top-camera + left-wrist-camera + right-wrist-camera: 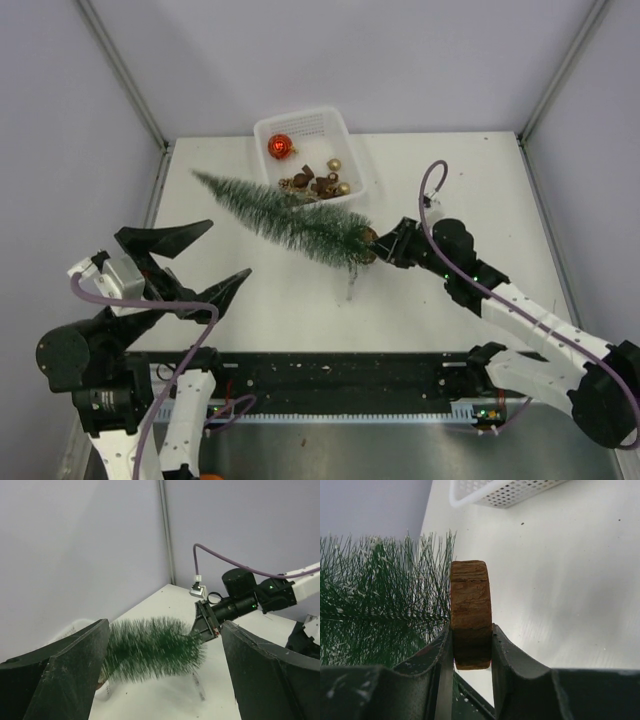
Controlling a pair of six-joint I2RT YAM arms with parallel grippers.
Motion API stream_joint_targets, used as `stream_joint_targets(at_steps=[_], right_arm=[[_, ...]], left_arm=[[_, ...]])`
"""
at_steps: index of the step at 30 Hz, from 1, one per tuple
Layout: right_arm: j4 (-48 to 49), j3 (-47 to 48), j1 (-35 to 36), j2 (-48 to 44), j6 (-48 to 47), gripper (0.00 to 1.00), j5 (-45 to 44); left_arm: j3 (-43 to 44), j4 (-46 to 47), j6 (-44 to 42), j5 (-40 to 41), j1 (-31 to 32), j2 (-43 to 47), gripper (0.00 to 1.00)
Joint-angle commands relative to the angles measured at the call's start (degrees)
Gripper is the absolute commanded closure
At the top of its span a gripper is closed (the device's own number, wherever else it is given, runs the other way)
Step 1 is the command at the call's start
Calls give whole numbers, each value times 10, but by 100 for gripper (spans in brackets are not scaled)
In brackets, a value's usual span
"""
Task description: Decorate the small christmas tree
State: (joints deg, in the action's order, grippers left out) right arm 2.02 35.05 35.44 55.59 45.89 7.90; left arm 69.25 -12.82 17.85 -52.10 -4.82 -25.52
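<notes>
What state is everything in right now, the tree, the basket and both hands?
small christmas tree, on its side, held by its wooden base.
right hand, shut on the wooden base.
left hand, open, empty.
basket, upright, holding baubles.

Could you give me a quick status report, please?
Right gripper shut on small christmas tree, at wooden base. Left gripper open, empty. Tree sideways, tip pointing left. Nothing blocking.

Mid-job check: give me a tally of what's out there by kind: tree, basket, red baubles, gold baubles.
small christmas tree: 1
white basket: 1
red bauble: 1
gold baubles: 2 clearly visible
Total: 5. The brown pieces in the basket are too clumped to count.
</notes>
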Motion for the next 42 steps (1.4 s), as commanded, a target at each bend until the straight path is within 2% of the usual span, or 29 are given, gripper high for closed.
stream_joint_targets(at_steps=[1, 7, 12, 16, 19, 23, 28, 32, 37, 42], right_arm=[[125, 37, -52, 28, 73, 100, 133], [205, 45, -114, 89, 144, 100, 258], [257, 74, -121, 136, 175, 100, 353], [350, 66, -123, 172, 248, 100, 437], [414, 50, -123, 190, 292, 100, 468], [393, 49, -121, 195, 287, 100, 477], [342, 66, -100, 206, 264, 100, 476], [327, 82, -79, 227, 260, 100, 469], [318, 104, -57, 260, 262, 100, 458], [318, 123, -28, 284, 263, 100, 448]], left_arm=[[-3, -45, -14, -28, 2, 26, 1], [-61, -53, 19, -84, 2, 42, 1], [-105, -72, -27, -26, 2, 35, 1], [-179, 81, 102, -20, 2, 10, 1], [-164, 123, 121, -24, 2, -41, 1], [-124, 255, 216, -105, 1, -114, 1], [-95, 371, 266, -139, 2, -175, 1], [-91, 441, 304, -156, 9, -186, 1], [-109, 445, 287, -194, 39, -170, 1], [-129, 424, 238, -175, 39, -172, 1]])
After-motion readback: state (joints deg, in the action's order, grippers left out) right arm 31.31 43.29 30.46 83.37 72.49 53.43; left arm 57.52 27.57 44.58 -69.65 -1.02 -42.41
